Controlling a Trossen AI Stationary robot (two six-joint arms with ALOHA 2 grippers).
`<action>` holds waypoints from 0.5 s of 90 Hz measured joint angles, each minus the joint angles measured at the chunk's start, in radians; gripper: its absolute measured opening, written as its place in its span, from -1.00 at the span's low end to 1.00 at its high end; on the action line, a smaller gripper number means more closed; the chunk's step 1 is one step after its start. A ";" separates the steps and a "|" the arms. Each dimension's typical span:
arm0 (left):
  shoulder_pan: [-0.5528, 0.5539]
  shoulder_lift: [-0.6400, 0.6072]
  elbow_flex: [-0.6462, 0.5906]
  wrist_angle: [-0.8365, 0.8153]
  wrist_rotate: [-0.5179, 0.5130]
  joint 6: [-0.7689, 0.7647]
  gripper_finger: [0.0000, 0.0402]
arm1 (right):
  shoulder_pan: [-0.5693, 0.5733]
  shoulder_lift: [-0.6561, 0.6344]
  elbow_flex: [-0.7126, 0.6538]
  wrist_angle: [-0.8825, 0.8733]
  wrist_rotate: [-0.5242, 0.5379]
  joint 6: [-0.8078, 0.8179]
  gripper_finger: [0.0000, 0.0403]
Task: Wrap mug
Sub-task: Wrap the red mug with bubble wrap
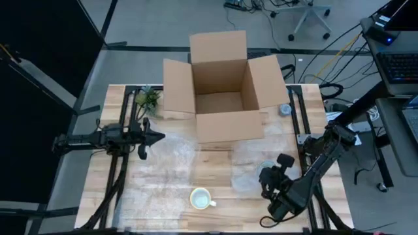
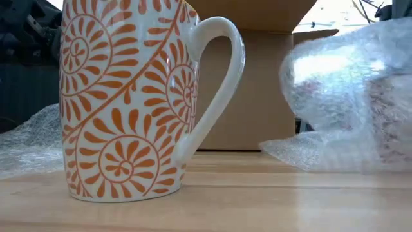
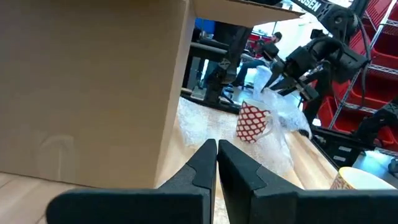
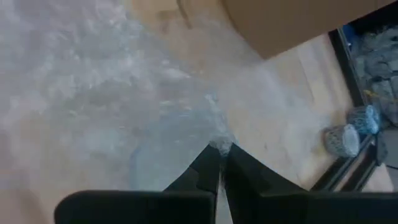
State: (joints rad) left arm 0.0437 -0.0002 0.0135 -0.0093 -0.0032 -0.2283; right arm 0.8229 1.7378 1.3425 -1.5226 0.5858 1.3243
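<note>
Orange-patterned mug upright on the worktop well in front of the open cardboard box, right hand pinching bubble wrap over a red-checked mug beside it, left hand closed empty left of the box

Setting: you are in a robotics lab or workshop. Evidence: wooden worktable fitted with black arm rails; office swivel chair on grey floor; loose cables; keyboard on side desk; red metal shelving; seated person behind.
</note>
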 joint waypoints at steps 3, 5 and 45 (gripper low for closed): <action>0.000 0.000 0.000 0.000 0.000 0.000 -0.98 | -0.008 0.000 -0.014 0.012 -0.004 0.000 -1.00; 0.000 0.000 0.000 0.000 0.000 0.000 -0.98 | -0.014 0.000 -0.024 0.014 -0.009 0.000 -1.00; 0.000 0.000 0.000 0.000 0.000 0.000 -0.98 | -0.101 -0.046 -0.105 0.091 -0.142 -0.088 -0.54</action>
State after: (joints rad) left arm 0.0437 -0.0002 0.0137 -0.0093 -0.0035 -0.2283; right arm 0.7221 1.6918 1.2377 -1.4317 0.4438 1.2361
